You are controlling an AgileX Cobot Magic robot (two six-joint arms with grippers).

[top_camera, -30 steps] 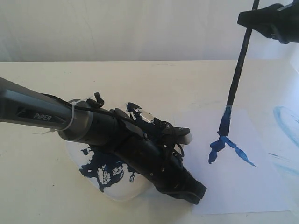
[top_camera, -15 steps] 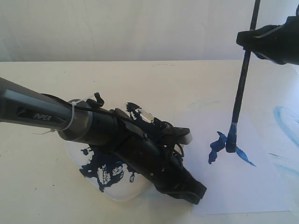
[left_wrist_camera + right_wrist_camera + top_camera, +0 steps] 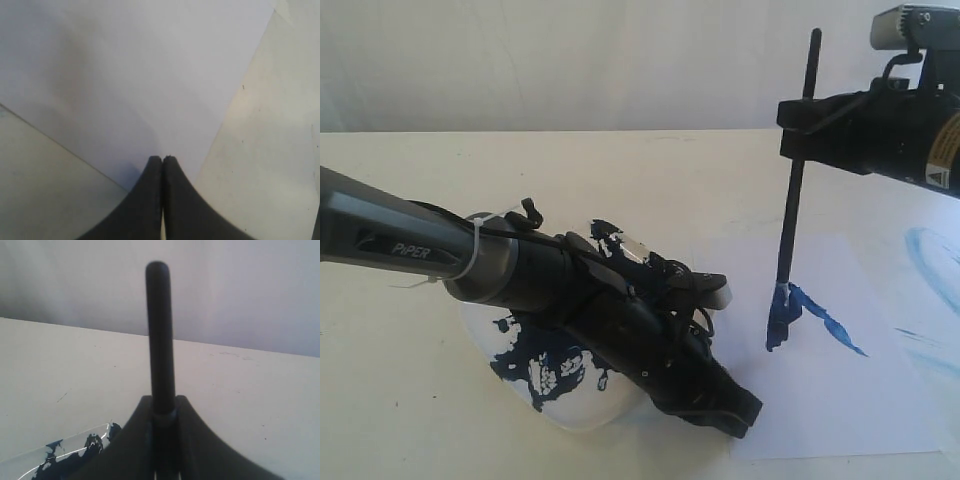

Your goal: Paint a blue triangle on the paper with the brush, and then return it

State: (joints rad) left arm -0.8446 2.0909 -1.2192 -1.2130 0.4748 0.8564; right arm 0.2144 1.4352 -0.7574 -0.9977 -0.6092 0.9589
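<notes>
Our right gripper (image 3: 800, 128) is clamped on the brush (image 3: 791, 205) high on its handle. The handle stands nearly upright, with a short stub above the jaws and the long part hanging below them, and the stained tip meets the paper (image 3: 860, 400) almost straight beneath the grip. The blue triangle (image 3: 817, 312) looks unfinished to us: two dark strokes join at a corner beside the brush's lower end, with no closing side. Our left gripper (image 3: 162, 160) has its jaws pressed together with nothing between them, and its tips appear to rest at a corner of the sheet, seemingly to pin it. The main risk we see is the sheet dragging or wrinkling if the bristles press hard, since only that one corner is held. With so much handle below the grip, the brush could also pivot in the jaws and smear the line. A stroke carried far toward the left gripper could bring the brush against that arm, which lies low across the paint-smeared plate (image 3: 582, 424). There is more room on the other side: bare white paper lies beyond the strokes, away from the left gripper. Past that comes the sheet's edge and the faint light-blue smears (image 3: 928, 255) beneath the right arm, so an overshoot there would mark the table (image 3: 620, 170).
</notes>
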